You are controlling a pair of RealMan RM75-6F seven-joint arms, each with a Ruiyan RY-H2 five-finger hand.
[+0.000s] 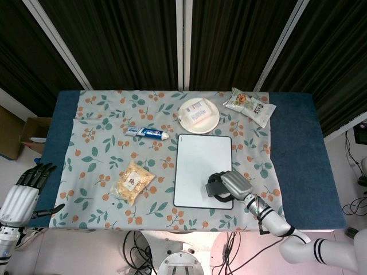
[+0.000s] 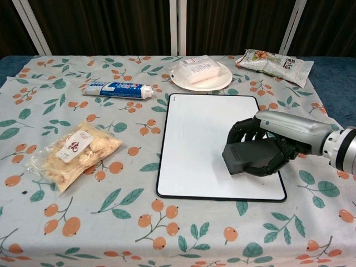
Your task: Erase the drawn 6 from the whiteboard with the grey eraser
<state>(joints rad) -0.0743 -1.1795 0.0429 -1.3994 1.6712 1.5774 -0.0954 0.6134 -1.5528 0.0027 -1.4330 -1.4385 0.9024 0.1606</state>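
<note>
The whiteboard [image 1: 198, 166] [image 2: 203, 133] lies flat on the flowered cloth, its white face showing no drawn mark. My right hand [image 1: 232, 184] [image 2: 278, 142] grips the grey eraser [image 1: 214, 188] [image 2: 251, 157] and holds it over the board's near right corner; whether it touches the surface I cannot tell. My left hand [image 1: 26, 186] hangs off the table's left edge with its fingers spread and nothing in it; the chest view does not show it.
A toothpaste tube [image 1: 148, 133] [image 2: 118, 89] lies left of the board. A white plate [image 1: 187, 119] [image 2: 179, 80] with a wrapped packet sits behind it. A snack bag [image 1: 249, 106] [image 2: 277, 64] is at the back right, a bag of crackers [image 1: 133, 183] [image 2: 72, 152] at the front left.
</note>
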